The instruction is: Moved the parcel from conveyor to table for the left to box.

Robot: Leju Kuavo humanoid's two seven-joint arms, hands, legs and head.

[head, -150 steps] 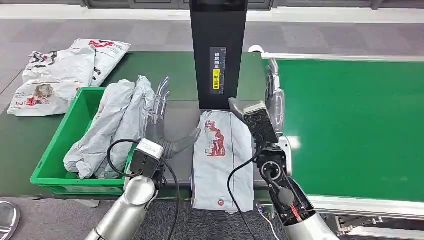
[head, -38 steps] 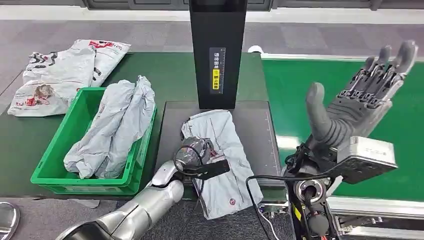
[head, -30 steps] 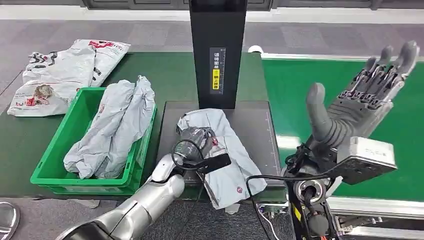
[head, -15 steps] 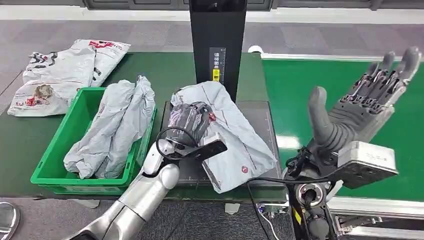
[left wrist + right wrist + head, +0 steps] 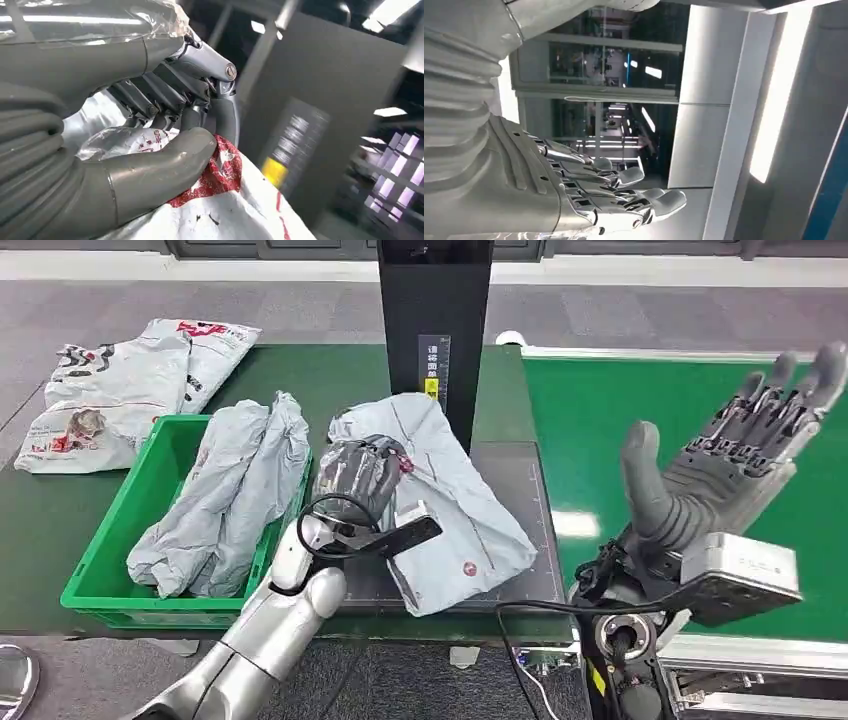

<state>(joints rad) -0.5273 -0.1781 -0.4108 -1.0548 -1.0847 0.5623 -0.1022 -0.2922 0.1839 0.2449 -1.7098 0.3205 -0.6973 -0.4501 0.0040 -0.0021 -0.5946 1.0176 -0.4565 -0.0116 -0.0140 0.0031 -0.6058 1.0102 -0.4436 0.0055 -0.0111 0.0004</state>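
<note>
Grey, limp parcel (image 5: 440,510) sags mid-frame, likely light and slippery; left hand (image 5: 360,475) grips its bunched top, right hand (image 5: 730,455) splayed, empty.

Center of the frame: the left hand (image 5: 358,472) has a grey parcel (image 5: 440,505) bunched up in its grip, lifted over the dark scale plate (image 5: 520,530) in front of the black scanner post (image 5: 435,340). On the left, a green bin (image 5: 110,570) holds more grey parcels (image 5: 225,495). Upper left, white mailers (image 5: 125,385) lie on the worktop (image 5: 30,510). On the right, the right hand (image 5: 720,465) is raised, fingers spread, above the green conveyor (image 5: 690,400).
</note>
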